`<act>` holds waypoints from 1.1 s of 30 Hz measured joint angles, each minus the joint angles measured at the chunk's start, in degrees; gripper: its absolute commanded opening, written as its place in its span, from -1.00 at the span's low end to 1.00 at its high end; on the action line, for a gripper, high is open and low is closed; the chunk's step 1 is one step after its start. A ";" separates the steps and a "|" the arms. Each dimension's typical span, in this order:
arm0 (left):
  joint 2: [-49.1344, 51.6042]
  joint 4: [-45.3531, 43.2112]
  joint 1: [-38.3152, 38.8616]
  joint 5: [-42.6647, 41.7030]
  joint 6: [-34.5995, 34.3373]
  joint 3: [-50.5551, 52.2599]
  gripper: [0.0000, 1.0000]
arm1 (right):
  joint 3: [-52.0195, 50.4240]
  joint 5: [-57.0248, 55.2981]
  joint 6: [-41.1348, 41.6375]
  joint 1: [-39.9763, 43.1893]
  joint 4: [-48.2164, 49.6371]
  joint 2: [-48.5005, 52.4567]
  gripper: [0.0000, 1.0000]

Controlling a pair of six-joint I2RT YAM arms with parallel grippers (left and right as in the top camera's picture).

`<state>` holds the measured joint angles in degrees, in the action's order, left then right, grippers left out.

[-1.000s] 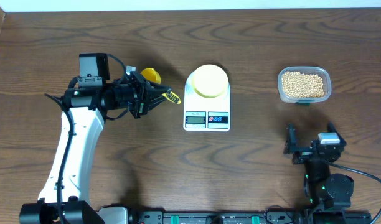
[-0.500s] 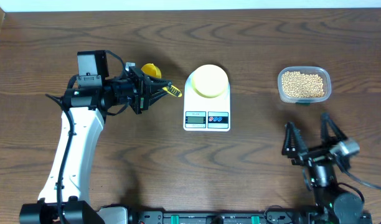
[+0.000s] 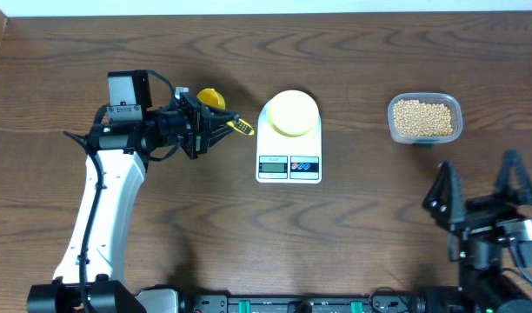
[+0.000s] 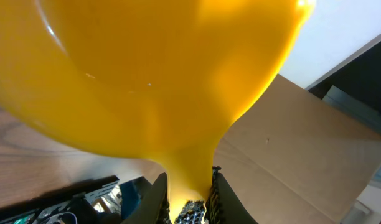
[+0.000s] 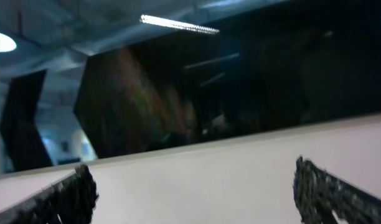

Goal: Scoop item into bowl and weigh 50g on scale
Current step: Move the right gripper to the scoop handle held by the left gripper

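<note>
Open table (image 3: pixel 362 226): bare dark wood-grain runs between the scale and the tub, and across the whole near strip in front of the scale.
Far edge: the tabletop ends in a pale band well behind the bowl and the tub.
Left gripper (image 3: pixel 216 129): pinches the handle of the scoop (image 3: pixel 211 99) and points towards the scale, a little apart from its left side.
Left wrist view: the fingers (image 4: pixel 159 198) press on the narrow neck, and the scoop's glossy orange-yellow underside (image 4: pixel 153 74) fills most of the view.
Right gripper (image 3: pixel 477 187): spread wide, holding nothing, at the near right corner, with open wood between it and the tub.
Right wrist view: blurred; it shows two dark ridged fingers (image 5: pixel 66 199), a white wall, a dark panel and a ceiling with lights.
Scale (image 3: pixel 268 146): white rounded rectangle at the table's middle, with its display and buttons on the near edge.
Bowl (image 3: pixel 292 113): small, round and pale yellow, on the far half of the scale.
Beans (image 3: pixel 422 117): small round tan grains heaped in the tub.
Tub (image 3: pixel 458 109): clear plastic with rounded corners, far right, well apart from the scale.
In the way: the scale and bowl stand between the scoop and the tub.
Beyond the table: brown cardboard (image 4: pixel 302 162) shows in the left wrist view.
</note>
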<state>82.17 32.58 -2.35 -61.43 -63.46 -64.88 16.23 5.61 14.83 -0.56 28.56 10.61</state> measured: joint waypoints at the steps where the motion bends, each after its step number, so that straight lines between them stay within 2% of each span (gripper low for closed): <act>1: 0.00 -0.02 0.00 -0.02 -0.02 0.00 -0.85 | 2.73 0.00 -1.20 0.00 -0.79 2.01 0.99; 7: 0.00 -0.02 0.00 -0.02 -0.26 0.00 -0.85 | 21.51 3.37 -6.73 0.00 -13.31 17.75 0.99; 12: 0.00 -0.04 0.00 -0.04 -1.68 0.00 -0.85 | 38.53 10.10 -6.99 -0.07 -32.39 32.85 0.99; 15: 0.00 -0.09 0.00 -0.02 -3.61 0.00 -0.85 | 45.70 16.15 -6.32 -0.74 -37.79 40.79 0.98; 19: 0.00 -2.86 0.00 0.00 -7.10 0.02 -0.85 | 48.28 26.38 -3.56 -3.08 -34.07 48.33 0.98; 25: 0.00 -13.05 0.66 -0.04 -13.49 0.20 -0.85 | 48.41 38.86 7.85 -7.69 -30.75 56.78 0.99; 28: 0.00 -19.67 2.12 -0.09 -16.96 0.33 -0.85 | 48.41 42.56 11.15 -9.77 -29.94 59.84 0.98; 33: 0.00 -28.57 5.51 0.98 -21.49 0.37 -0.85 | 48.43 44.96 16.48 -13.31 -22.16 64.70 0.98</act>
<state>82.17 4.01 3.16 -60.45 -84.95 -64.51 64.66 50.57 31.31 -13.87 6.39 75.31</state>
